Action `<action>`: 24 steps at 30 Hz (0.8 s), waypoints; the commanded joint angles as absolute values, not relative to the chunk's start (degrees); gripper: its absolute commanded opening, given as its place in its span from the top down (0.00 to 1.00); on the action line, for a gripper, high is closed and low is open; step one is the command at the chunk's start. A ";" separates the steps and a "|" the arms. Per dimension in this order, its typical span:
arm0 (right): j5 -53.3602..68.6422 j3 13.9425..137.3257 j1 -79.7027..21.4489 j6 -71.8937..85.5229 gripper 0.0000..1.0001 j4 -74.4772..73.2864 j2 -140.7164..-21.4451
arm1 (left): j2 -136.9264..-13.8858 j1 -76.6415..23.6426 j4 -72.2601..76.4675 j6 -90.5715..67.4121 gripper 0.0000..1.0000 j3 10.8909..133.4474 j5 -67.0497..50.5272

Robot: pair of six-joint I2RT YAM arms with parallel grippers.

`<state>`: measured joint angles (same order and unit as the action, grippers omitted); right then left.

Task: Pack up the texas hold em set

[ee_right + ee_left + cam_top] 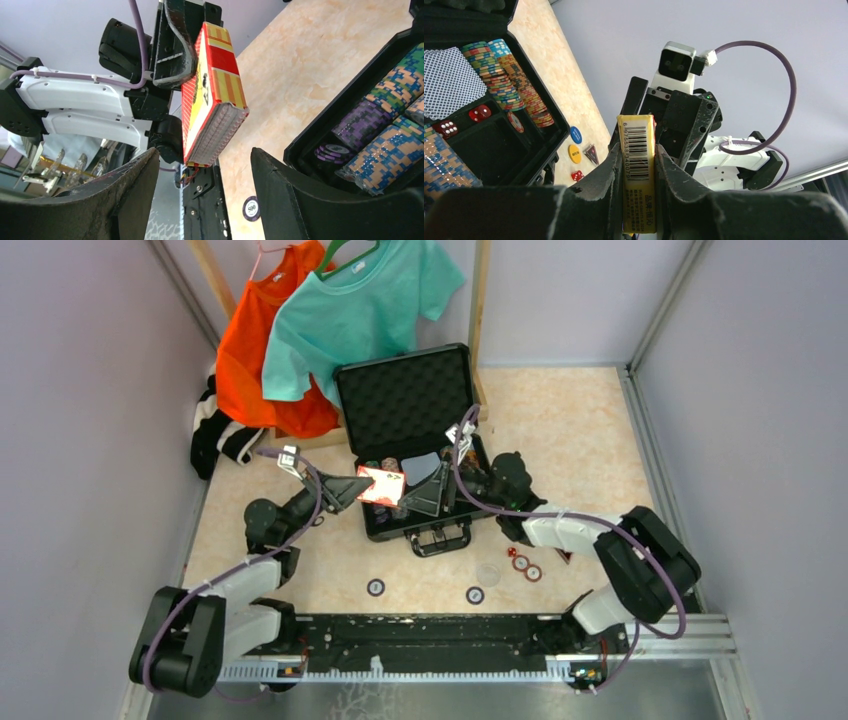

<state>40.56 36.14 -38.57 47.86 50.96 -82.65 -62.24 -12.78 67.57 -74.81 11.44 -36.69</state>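
Note:
The black briefcase (420, 531) lies open, its foam lid (405, 395) upright. Rows of multicoloured chips (504, 75) and red dice (479, 113) sit inside. My left gripper (636, 152) is shut on the red-orange card box (640, 165), holding it in the air over the case's front left corner (381, 484). My right gripper (205, 152) is open. Its fingertips stand either side of the box's free end (212, 100) without touching it. In the top view the right gripper (422, 495) faces the left gripper (358, 488).
Two purple chips (375, 587) (475, 595) lie on the table near the arm bases. The blue button (575, 135), yellow button (574, 153) and a red die (577, 175) lie right of the case. An orange shirt (262, 350) and a teal shirt (360, 305) hang behind.

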 commanded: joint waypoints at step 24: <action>42.34 42.78 -40.69 51.99 1.00 60.99 -88.48 | -62.68 -13.62 73.45 -73.58 0.91 8.65 -34.80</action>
<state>41.30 39.46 -39.59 53.19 54.85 -88.16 -62.46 -12.86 71.92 -74.35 9.80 -34.92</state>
